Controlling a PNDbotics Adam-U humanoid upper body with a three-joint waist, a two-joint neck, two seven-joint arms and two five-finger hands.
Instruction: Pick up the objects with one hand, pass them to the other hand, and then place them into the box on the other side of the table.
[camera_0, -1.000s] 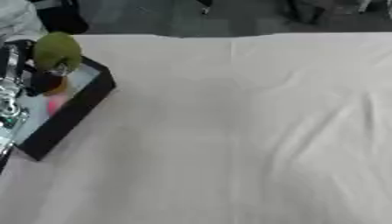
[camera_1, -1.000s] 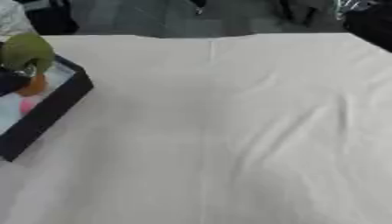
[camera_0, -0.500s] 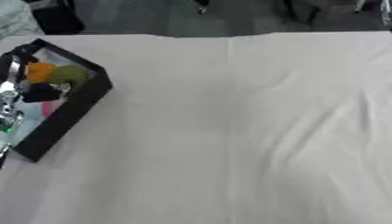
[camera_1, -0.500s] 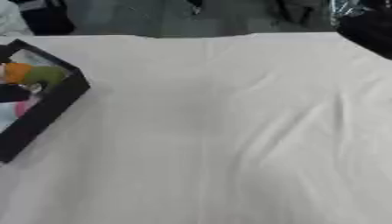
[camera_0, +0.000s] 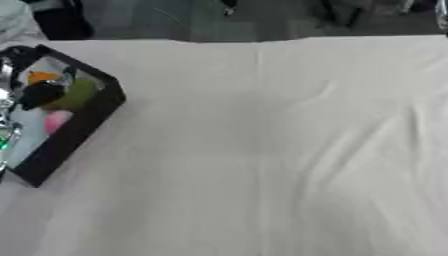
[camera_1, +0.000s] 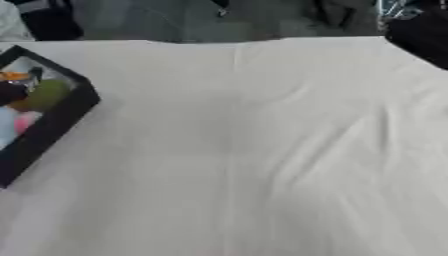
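A: Box? Where is it?

B: Black box (camera_0: 87, 122), left side of the surface (camera_0: 262, 150), turned at an angle so one corner points toward the far edge. The view's left edge cuts it off.

A: What's inside?

B: A green roundish object (camera_1: 48, 94) against the box's right wall. A small orange thing (camera_0: 39, 77) behind it toward the far corner. A pink thing (camera_0: 57, 120) just nearer than the green one. The box floor looks pale, whitish. Can't make out what any of those items really are.

A: Left hand?

B: Something dark and silver shows at the left edge over the box, a black blob (camera_0: 39, 95) right beside the green object and metallic bits running down the edge. Probably the left hand (camera_0: 9, 112), but mostly out of view. Whether the fingers are straight or curled, cannot tell. Can't tell if it touches the green object or only sits beside it.

A: Right hand?

B: Only partly visible. A dark mass (camera_1: 420, 37) sits at the upper right corner in the right eye view, off the surface's far corner.

A: Surface?

B: Covered by a white cloth, creases running diagonally on the right half and a straight fold line down the middle. Dark floor beyond the far edge, with dark shapes there I can't identify.
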